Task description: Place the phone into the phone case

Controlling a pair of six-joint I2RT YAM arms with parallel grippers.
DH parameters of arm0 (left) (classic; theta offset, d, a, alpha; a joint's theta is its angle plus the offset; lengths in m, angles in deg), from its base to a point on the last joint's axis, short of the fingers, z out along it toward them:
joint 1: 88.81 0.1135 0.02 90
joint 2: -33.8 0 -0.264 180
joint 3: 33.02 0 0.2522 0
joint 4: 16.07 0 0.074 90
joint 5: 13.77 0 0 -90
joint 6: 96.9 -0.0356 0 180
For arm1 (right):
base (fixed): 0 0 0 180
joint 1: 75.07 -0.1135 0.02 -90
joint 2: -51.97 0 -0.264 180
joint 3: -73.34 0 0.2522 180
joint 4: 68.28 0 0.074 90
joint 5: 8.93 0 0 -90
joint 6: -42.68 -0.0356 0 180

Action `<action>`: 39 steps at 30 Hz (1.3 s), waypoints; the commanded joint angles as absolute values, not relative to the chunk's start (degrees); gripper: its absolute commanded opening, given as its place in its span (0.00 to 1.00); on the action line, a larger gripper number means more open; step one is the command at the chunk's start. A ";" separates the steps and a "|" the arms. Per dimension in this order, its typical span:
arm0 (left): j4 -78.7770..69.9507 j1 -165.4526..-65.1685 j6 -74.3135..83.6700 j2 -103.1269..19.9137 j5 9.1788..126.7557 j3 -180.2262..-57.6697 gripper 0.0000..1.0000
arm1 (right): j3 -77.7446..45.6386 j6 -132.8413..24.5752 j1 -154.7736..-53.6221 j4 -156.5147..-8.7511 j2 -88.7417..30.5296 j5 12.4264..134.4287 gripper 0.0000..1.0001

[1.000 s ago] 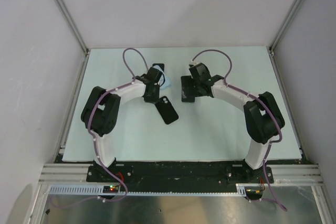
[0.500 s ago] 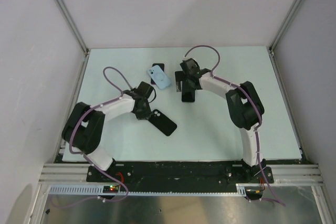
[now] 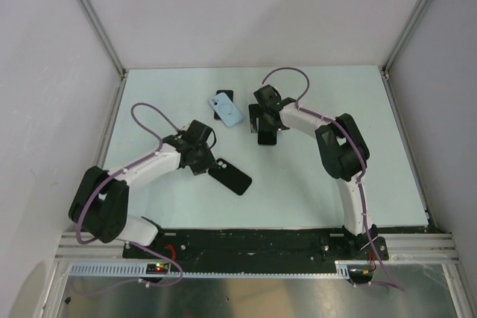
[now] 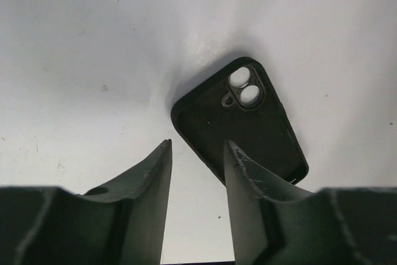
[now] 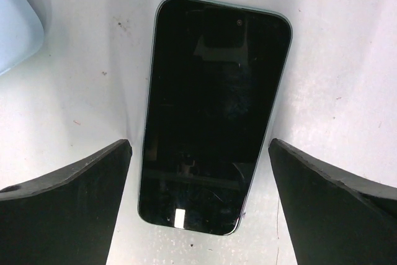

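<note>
The phone point(image 5: 214, 116) lies screen-up between the fingers of the right gripper point(image 5: 200, 147), wide open and empty; the case point(image 4: 242, 119) sits at its 7 o'clock, the left gripper point(image 4: 198, 143) part-open, empty, at its corner; pickup stage, I'd say; next, close squarely on the phone's edges.

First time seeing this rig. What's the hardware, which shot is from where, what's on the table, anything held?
Two robot arms are bolted to a table, each ending in two-finger jaws. The wide shot is from a fixed overhead camera; the close-ups come from a camera on each wrist. The left jaws hover open by a black phone case. The right jaws stand wide open either side of a phone, screen up. A light-blue phone-shaped item lies farther back. Nothing is held.
</note>
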State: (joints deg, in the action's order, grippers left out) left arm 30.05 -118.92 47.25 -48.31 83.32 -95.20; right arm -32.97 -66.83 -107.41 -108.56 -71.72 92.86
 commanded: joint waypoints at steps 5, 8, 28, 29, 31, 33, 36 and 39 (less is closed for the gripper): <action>28.60 -118.84 45.11 -43.02 83.85 -95.67 0.58 | -35.65 -68.20 -107.25 -110.22 -73.45 93.55 0.95; 28.56 -117.56 42.07 -41.74 83.49 -96.01 0.60 | -34.95 -67.32 -107.73 -110.55 -73.50 93.41 0.88; 19.75 -112.02 41.54 -38.54 77.88 -85.85 0.70 | -19.59 -61.75 -108.78 -106.58 -60.73 71.32 0.51; 19.44 -112.06 41.67 -38.67 77.71 -85.61 0.70 | -18.99 -61.65 -108.80 -106.35 -59.71 70.17 0.50; 18.77 -112.03 41.80 -38.85 77.61 -84.98 0.70 | -17.63 -61.52 -109.01 -105.91 -57.79 68.65 0.50; 18.28 -112.06 41.97 -39.03 77.52 -84.59 0.69 | -16.59 -61.52 -109.35 -105.47 -56.11 67.57 0.49; 17.71 -112.02 41.97 -39.30 77.32 -84.27 0.69 | -15.58 -61.32 -110.54 -105.26 -53.89 67.04 0.49; 17.44 -112.07 42.01 -39.42 77.29 -84.11 0.68 | -15.23 -60.98 -112.09 -104.95 -52.32 67.40 0.49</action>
State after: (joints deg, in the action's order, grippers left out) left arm 19.76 -112.25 41.30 -39.32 77.81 -84.43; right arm -15.05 -61.86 -110.16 -106.68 -57.67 70.06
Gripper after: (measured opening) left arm 0.683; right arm 0.749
